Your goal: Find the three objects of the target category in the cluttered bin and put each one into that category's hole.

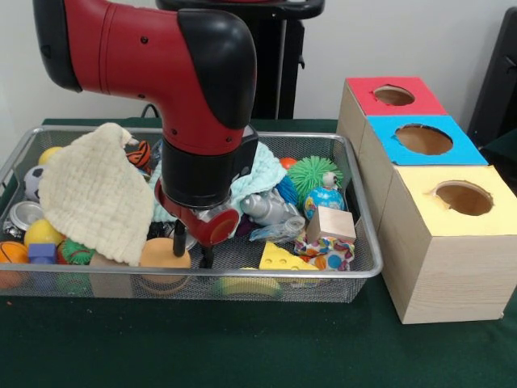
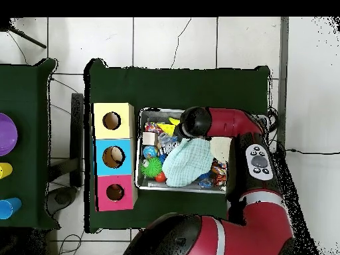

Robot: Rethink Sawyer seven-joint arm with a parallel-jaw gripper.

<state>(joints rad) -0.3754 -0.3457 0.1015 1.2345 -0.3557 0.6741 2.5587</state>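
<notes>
1. Hanging low in the bin (image 1: 24,145), the gripper (image 1: 192,252) is near the front wall, just right of an orange disc (image 1: 165,252).
2. Its 2 black fingers (image 1: 206,257) are wide apart and hold nothing.
3. 3 boxes (image 1: 440,234) with holes sit right of the bin: red, blue, yellow.
4. A cream cloth (image 1: 97,190) covers the left toys.

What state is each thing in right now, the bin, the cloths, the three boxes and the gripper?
Wire bin: full of clutter.
Cream cloth: draped over toys at one end.
Mint cloth: lying on the pile, partly behind the arm.
Red box, blue box, yellow box: upright, holes uncovered.
Gripper: lowered into the bin, beside the orange disc.
</notes>
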